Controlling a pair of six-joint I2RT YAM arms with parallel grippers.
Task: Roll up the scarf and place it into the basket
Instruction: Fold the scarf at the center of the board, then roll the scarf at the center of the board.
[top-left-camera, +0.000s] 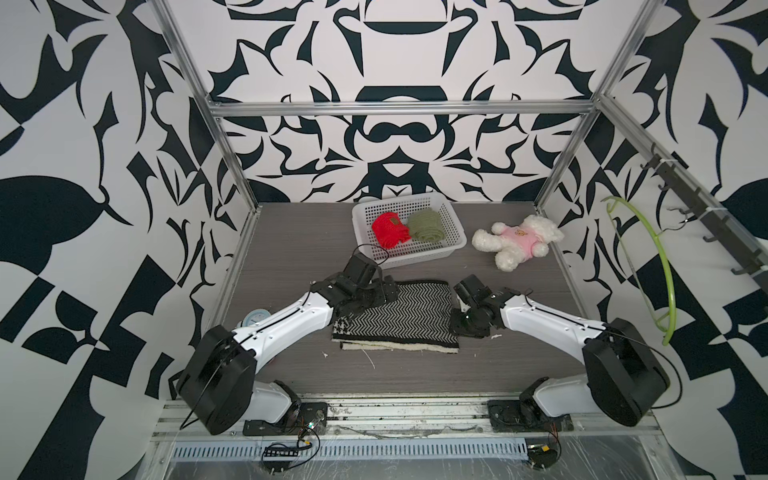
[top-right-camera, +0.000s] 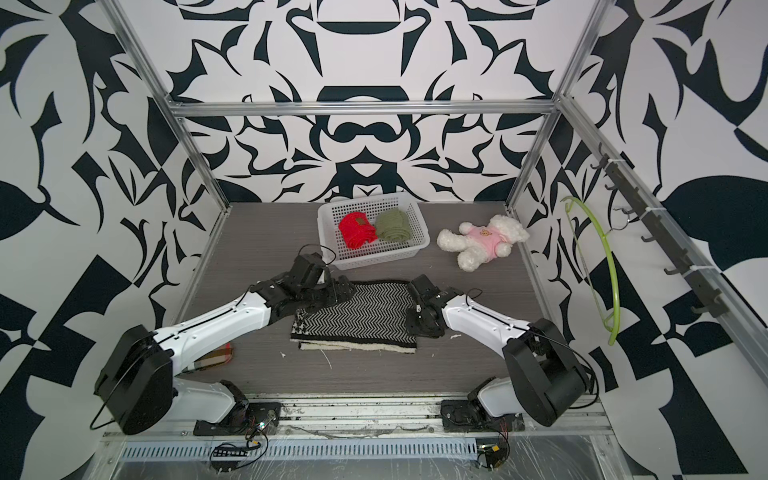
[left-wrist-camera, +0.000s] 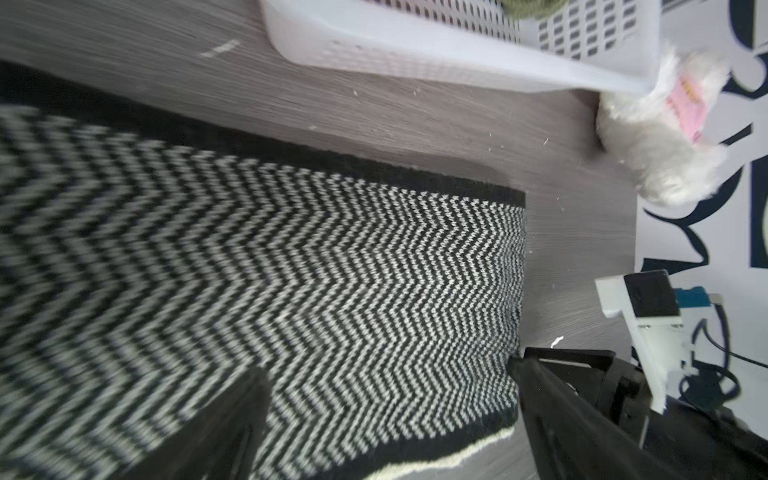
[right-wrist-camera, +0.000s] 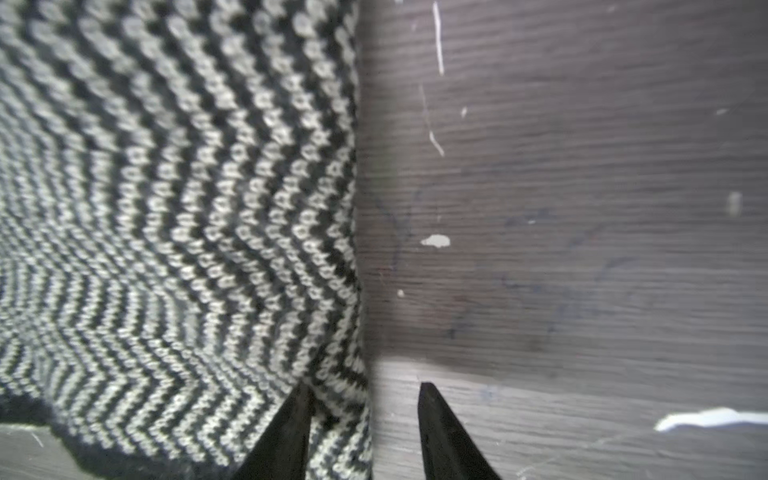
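Observation:
A black-and-white zigzag scarf (top-left-camera: 399, 316) (top-right-camera: 361, 318) lies folded flat in the middle of the table. My left gripper (top-left-camera: 365, 297) (left-wrist-camera: 386, 368) hovers over its far left corner, jaws spread wide, with only the knit (left-wrist-camera: 291, 270) under them. At the scarf's right edge my right gripper (top-left-camera: 461, 309) (right-wrist-camera: 363, 385) is closing. One of its fingers rests on the knit (right-wrist-camera: 166, 208), the other over bare table, and the scarf's edge lies loose between them. The white perforated basket (top-left-camera: 419, 252) (top-right-camera: 382, 254) (left-wrist-camera: 415, 62) stands behind the scarf.
Inside the basket lie a red roll (top-left-camera: 388, 230) and a green roll (top-left-camera: 426, 224). A white plush bear in pink (top-left-camera: 519, 243) lies right of the basket. A green hanger (top-left-camera: 660, 266) hangs on the right wall. Metal frame posts stand at the table's back corners.

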